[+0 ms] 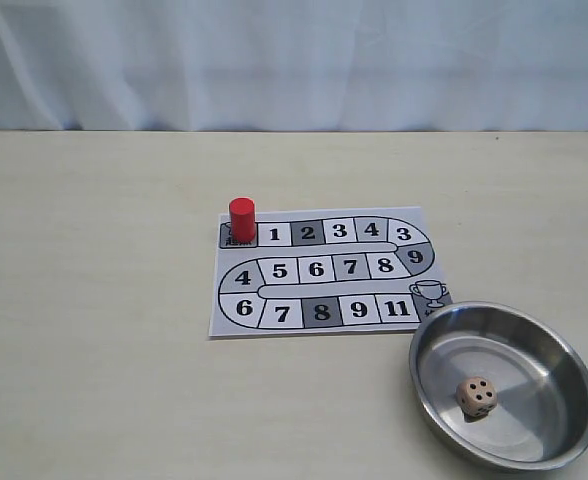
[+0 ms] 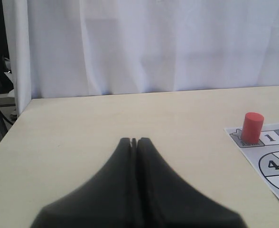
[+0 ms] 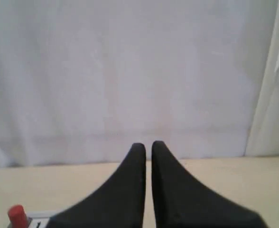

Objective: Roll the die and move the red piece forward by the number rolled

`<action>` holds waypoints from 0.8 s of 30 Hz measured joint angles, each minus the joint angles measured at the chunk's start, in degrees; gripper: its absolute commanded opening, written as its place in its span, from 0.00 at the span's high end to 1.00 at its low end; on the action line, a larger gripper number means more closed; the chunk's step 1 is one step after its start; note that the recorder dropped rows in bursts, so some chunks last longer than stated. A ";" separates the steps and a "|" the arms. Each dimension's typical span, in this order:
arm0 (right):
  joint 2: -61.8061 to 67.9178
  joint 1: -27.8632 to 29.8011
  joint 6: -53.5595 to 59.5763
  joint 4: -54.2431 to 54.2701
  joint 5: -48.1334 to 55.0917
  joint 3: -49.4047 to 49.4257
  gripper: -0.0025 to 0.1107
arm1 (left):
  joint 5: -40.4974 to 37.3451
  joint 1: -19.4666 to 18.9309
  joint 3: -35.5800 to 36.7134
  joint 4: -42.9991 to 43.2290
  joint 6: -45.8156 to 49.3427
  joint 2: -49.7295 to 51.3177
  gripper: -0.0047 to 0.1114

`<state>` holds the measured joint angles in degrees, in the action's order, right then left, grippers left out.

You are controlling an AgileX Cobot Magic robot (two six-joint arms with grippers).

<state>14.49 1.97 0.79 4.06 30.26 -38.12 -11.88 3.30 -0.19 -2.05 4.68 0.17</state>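
- My left pincer is pressed fully closed, tip to tip, holding nothing, above bare table.
- My right pincer is drawn narrow, with only a thin slit between its tips, and it grips nothing.
- The pale beige table runs flat ahead of both pincers.
- The die lies in a metal bowl on my right pincer's side, out of both wrist views.
- The red piece stands upright on the start square of the board, beyond my left pincer's tips, toward my right arm.
- A white curtain closes the room past the table's far edge.
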 measured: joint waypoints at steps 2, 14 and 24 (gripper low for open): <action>3.77 0.00 0.18 -1.94 1.46 -1.45 0.92 | 0.00 0.00 0.00 0.00 0.00 0.00 0.96; 22.05 0.00 5.96 -0.28 4.42 -2.41 0.40 | 0.00 0.00 0.00 0.00 0.00 0.00 0.96; 31.15 0.00 9.46 7.57 13.52 -2.41 0.37 | 0.00 0.00 0.00 0.00 0.00 0.00 0.96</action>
<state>45.64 1.97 10.25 11.63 43.78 -40.54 -11.88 3.30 -0.19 -2.05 4.68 0.17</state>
